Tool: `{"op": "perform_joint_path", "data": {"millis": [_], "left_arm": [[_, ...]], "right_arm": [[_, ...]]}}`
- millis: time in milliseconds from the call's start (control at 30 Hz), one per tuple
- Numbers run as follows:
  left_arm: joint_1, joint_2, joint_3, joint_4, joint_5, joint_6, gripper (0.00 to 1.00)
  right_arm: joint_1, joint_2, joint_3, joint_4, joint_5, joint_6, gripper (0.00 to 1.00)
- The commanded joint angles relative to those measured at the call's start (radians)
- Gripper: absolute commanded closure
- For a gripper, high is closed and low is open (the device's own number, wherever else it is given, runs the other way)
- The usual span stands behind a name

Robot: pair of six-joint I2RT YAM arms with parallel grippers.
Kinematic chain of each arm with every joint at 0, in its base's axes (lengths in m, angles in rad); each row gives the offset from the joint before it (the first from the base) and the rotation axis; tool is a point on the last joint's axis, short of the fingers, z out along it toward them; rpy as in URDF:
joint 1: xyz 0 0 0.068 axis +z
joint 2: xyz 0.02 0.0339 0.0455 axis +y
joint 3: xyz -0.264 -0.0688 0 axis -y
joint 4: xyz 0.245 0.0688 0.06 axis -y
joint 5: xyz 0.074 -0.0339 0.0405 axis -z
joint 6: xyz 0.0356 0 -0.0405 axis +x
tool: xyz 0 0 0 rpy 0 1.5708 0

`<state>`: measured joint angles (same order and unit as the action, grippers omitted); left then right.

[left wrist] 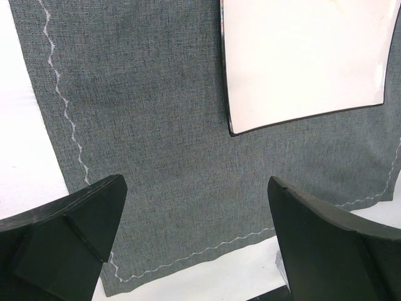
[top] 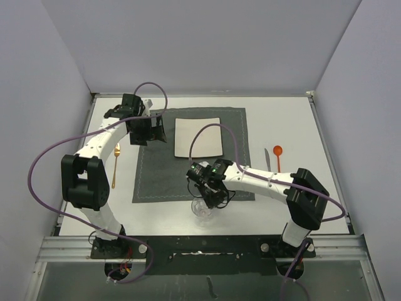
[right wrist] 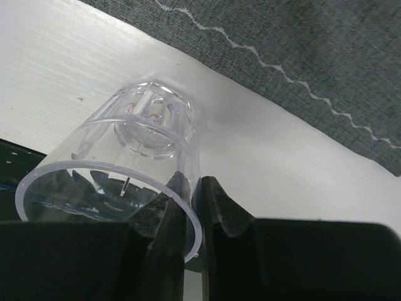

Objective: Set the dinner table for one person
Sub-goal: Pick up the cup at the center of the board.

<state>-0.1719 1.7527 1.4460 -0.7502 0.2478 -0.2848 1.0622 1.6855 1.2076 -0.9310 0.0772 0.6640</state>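
Pinching clear cup (right wrist: 150, 119), right jaws (left agape)

Clear plastic cup (right wrist: 144, 138), mouth toward camera, ribbed base on white worktop (right wrist: 75, 56). Right fingers (right wrist: 216, 200) black, closed tight on the cup wall at the rim: one finger inside the mouth, the other outside, wall pinched between them. Cup sits on bare worktop, just beside the edge of the grey woven placemat (right wrist: 313, 50), not touching it. White zigzag stitching (right wrist: 263, 59) runs along the placemat border. Dark strip (right wrist: 12, 160) visible at lower left past the worktop edge, detail unclear.
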Motion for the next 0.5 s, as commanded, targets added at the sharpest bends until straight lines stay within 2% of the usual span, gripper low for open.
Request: {"op": "perform_joint_path", "data": {"millis": [0,300,467], "left_arm": [[0.012,-0.055,0.003,0.046,0.001,0.001,0.02],[0.021,-0.058,0.001,0.043,-0.003,0.001,0.02],[0.021,-0.053,0.003,0.035,-0.011,0.001,0.02]], "right_arm": [[-0.035,-0.090,0.113,-0.103,0.047,0.009,1.00],[-0.204,-0.142,0.286,-0.209,-0.003,-0.041,1.00],[-0.350,-0.069,0.440,-0.295,-0.012,-0.140,1.00]]}}
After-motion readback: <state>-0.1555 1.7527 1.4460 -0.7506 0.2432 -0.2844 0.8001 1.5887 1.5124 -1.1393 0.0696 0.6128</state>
